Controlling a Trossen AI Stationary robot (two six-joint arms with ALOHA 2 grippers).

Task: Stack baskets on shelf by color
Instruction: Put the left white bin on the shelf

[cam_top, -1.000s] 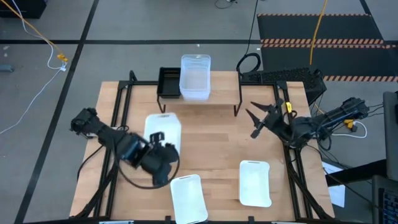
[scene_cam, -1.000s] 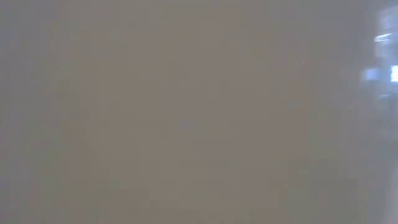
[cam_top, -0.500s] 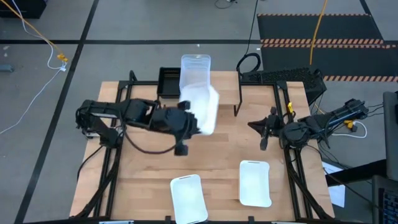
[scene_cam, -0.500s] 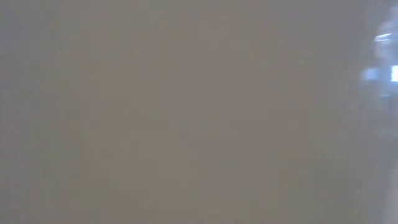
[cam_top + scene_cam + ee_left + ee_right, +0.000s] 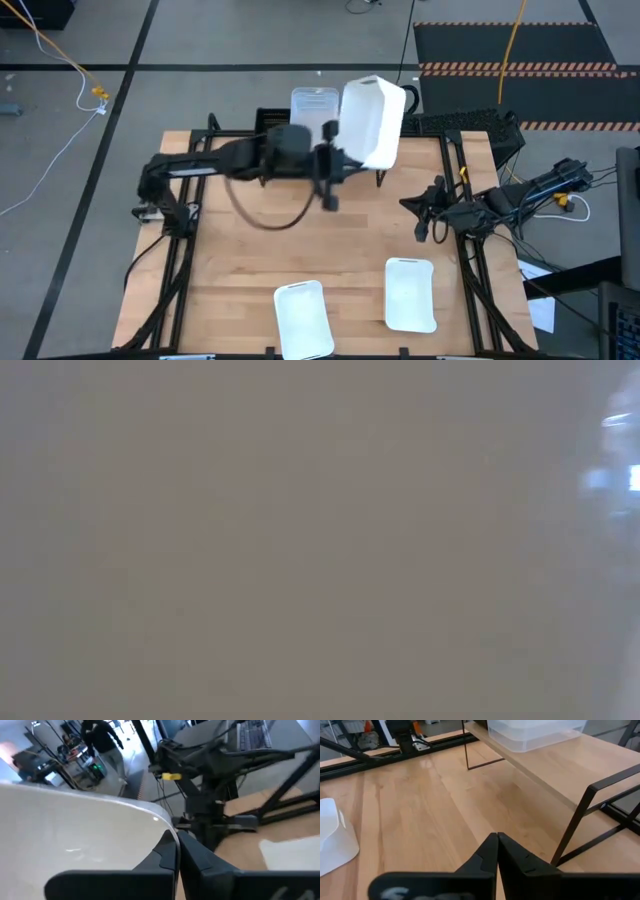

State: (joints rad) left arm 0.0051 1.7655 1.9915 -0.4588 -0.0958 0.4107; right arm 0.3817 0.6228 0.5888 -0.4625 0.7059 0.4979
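Three white baskets are in play, and one white basket (image 5: 373, 121) now hangs tilted in the air over the right end of the shelf (image 5: 355, 168), pinched by its rim in the left pincer (image 5: 337, 152). A second ago it sat low over the counter (image 5: 250, 260) near the left side; half a second ago it was halfway across, by the clear basket (image 5: 313, 103). So the carry is nearly done, and I judge that setting it down on the empty right part of the shelf comes next. The clear basket and the black basket (image 5: 270, 124) already sit on the shelf's middle and left. Two more white baskets (image 5: 303, 318) (image 5: 410, 294) wait on the near edge of the counter.

Stretched long across the counter, the left arm has its wrist turned so the basket's opening faces sideways; the left wrist view shows its fingers (image 5: 167, 854) pressed on the white wall. Over the counter's right edge, the right pincer (image 5: 424, 213), spread a second ago, has snapped together on nothing.
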